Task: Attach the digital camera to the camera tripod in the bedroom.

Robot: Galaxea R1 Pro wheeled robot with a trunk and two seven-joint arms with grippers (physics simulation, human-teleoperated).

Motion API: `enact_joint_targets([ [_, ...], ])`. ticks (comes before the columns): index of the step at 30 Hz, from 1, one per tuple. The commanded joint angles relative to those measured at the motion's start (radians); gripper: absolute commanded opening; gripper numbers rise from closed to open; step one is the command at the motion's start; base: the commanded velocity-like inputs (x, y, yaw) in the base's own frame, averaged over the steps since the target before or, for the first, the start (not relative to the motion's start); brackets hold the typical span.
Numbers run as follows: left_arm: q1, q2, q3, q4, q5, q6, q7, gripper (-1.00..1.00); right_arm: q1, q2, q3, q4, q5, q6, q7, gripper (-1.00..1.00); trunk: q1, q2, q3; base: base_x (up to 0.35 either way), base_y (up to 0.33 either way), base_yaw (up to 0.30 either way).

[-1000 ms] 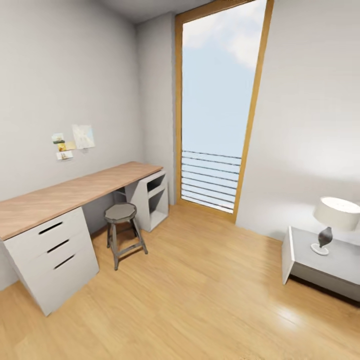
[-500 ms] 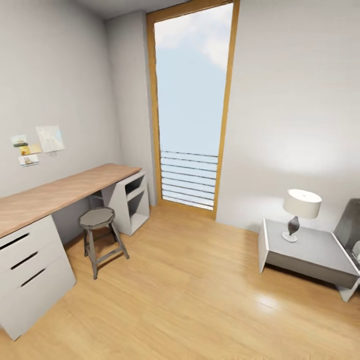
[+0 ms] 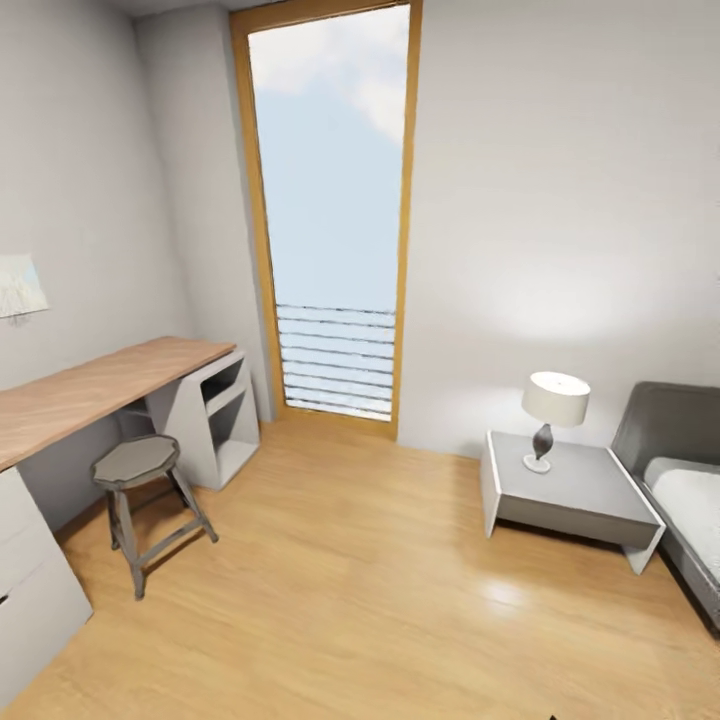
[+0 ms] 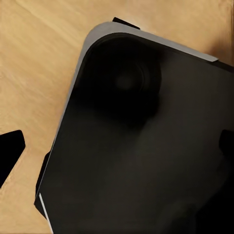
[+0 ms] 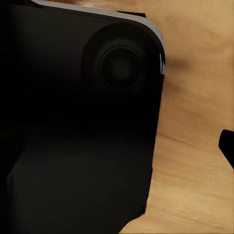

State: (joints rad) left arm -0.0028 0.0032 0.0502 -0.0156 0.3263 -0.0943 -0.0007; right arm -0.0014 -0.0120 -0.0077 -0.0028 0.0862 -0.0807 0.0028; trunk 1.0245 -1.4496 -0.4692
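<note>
Bedroom scanned from the head camera, wrist cameras pointed down at a dark body over the plank floor (image 3: 380, 580).

Nearest, a black rounded body (image 4: 141, 146) is seen in the left wrist view and again in the right wrist view; how far either set of jaws is open cannot be told. Farther off, one stool (image 3: 135, 465) is seen beside one counter (image 3: 90, 385), one lamp (image 3: 553, 405) on one grey bedside table (image 3: 590, 495), one bed (image 3: 680, 480), and one tall window (image 3: 335, 200). Camera and tripod are not located here.
</note>
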Motion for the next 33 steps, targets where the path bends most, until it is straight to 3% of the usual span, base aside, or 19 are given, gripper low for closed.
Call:
enact_joint_targets([
  [1,0.0,0.0,0.004,0.0,-0.001,-0.002,0.0,1.0,0.0,0.0,-0.002,0.0,0.009,-0.002,0.0,1.0,0.001,0.0,-0.001,0.296,0.2,-0.282],
  [11,0.0,0.0,0.002,-0.001,-0.004,-0.004,-0.001,1.0,0.0,0.0,-0.001,0.0,0.009,-0.002,0.0,1.0,0.001,0.0,-0.001,0.25,0.176,-0.282],
  [33,0.0,0.0,0.008,0.0,0.005,-0.002,0.001,1.0,0.0,0.0,-0.001,0.0,0.009,-0.002,0.0,1.0,0.001,0.0,-0.001,0.012,0.009,-0.282],
])
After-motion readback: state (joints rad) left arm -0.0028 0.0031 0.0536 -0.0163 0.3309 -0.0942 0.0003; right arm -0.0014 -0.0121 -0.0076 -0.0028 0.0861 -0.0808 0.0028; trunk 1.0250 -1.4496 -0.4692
